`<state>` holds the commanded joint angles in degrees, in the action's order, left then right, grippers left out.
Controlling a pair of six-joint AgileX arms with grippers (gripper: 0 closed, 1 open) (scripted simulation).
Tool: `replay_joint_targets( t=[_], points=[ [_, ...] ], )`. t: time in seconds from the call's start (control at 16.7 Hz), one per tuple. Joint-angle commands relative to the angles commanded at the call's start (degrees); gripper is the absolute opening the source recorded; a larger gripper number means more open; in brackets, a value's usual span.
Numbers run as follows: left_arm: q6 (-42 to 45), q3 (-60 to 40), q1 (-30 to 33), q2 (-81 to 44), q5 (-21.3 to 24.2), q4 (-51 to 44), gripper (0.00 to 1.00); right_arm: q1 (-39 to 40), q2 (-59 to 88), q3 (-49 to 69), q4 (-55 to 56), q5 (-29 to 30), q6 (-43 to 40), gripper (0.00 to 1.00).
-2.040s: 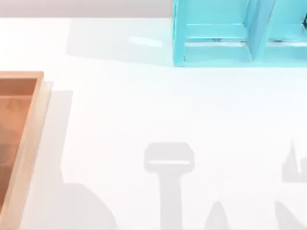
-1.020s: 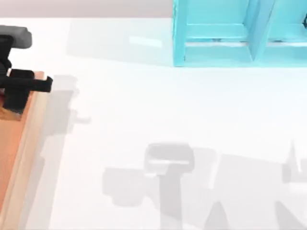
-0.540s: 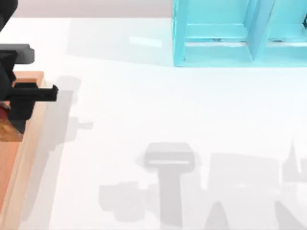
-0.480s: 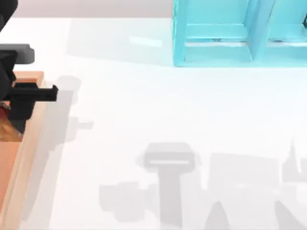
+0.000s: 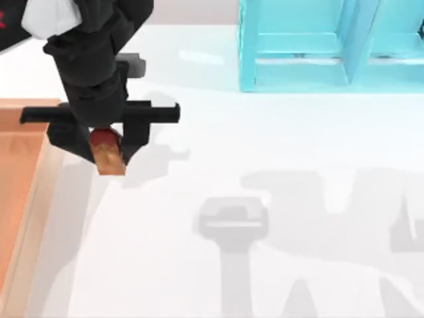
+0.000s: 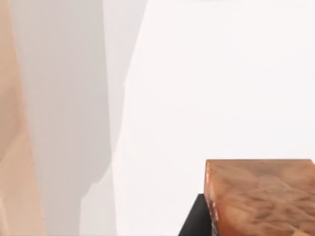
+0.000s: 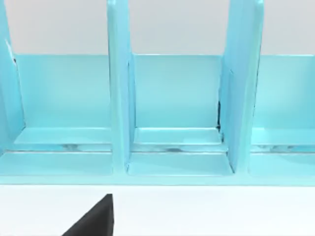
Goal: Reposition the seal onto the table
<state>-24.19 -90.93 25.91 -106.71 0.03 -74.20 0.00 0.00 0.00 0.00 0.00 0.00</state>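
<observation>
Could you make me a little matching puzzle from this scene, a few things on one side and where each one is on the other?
Things:
1. seal
2. wooden tray
3. turquoise shelf unit
4. left hand

Places:
A. far side of the table, toward its right
B. left edge of the table
C. held above the table, just right of the tray
D. closed around the seal

Pairs: 1-C, 2-B, 3-A, 4-D

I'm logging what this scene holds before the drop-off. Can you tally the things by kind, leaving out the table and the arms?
Seal, held in the left gripper above the white table: 1
Wooden tray, at the table's left: 1
Turquoise shelf unit, at the far right: 1
Total: 3
</observation>
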Motion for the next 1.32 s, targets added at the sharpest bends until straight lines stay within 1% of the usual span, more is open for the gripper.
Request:
replay_joint_targets(
  t=[0.24,0.42,0.78,1.14,1.32],
  points=[
    [-10.82,-7.17,11.12,-14.34,0.17,4.08,0.00,0.00,0.00,0.00,0.00,0.00,0.00,1.00],
    [-15.66,-11.51,15.92,-19.14,0.26,7.45,0.00,0.00,0.00,0.00,0.00,0.00,0.00,1.00],
    [-15.98,-11.55,16.17,-19.52,0.33,7.96,0.00,0.00,0.00,0.00,0.00,0.00,0.00,1.00],
    [-15.99,-6.50,16.26,-21.67,0.33,15.67,0.00,0.00,0.00,0.00,0.00,0.00,0.00,1.00],
    [-16.01,-5.67,16.30,-22.12,0.30,16.67,0.00,0.00,0.00,0.00,0.00,0.00,0.00,1.00]
  ],
)
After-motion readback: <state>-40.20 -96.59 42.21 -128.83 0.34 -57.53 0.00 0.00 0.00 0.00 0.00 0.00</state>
